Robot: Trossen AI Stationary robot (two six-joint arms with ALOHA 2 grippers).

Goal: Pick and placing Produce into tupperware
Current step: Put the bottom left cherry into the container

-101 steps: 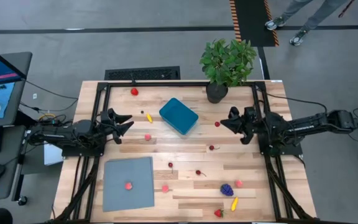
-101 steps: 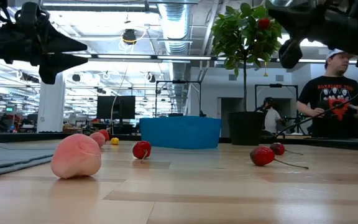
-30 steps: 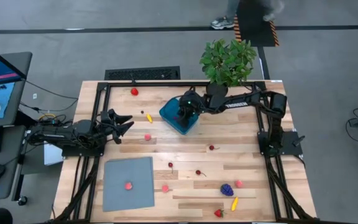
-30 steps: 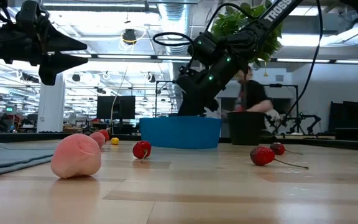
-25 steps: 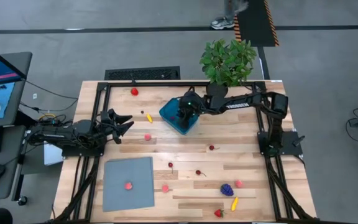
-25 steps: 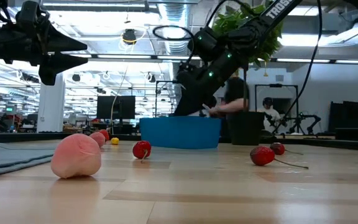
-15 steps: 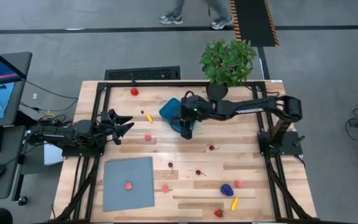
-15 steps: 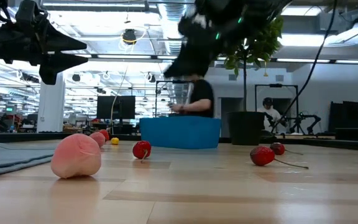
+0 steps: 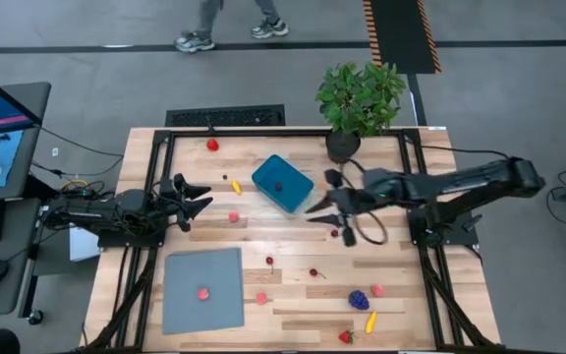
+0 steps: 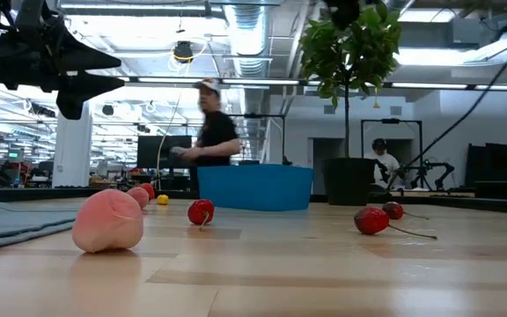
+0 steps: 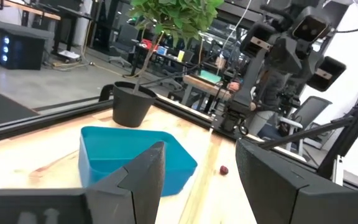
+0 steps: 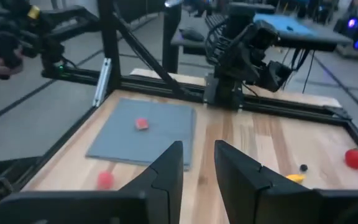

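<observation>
Wooden tabletop (image 9: 391,251) strewn with toy produce. Teal tupperware (image 9: 283,183) sits near the far edge beside the potted plant (image 9: 360,98), one red piece (image 9: 279,185) inside it. Right gripper (image 9: 324,207), fingers apart and empty, hangs just beside the tupperware, above a stemmed cherry (image 9: 335,234). Left gripper (image 9: 197,196), fingers apart, waits at the table's left side. Pieces such as the pink peach (image 10: 107,221) look light and slightly soft; a hold across the body, not the stem, seems safest

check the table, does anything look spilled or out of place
Nothing is damaged, but the produce is strewn loose across the table: only one red piece lies in the teal tupperware, and another red piece sits on the grey sheet.
</observation>
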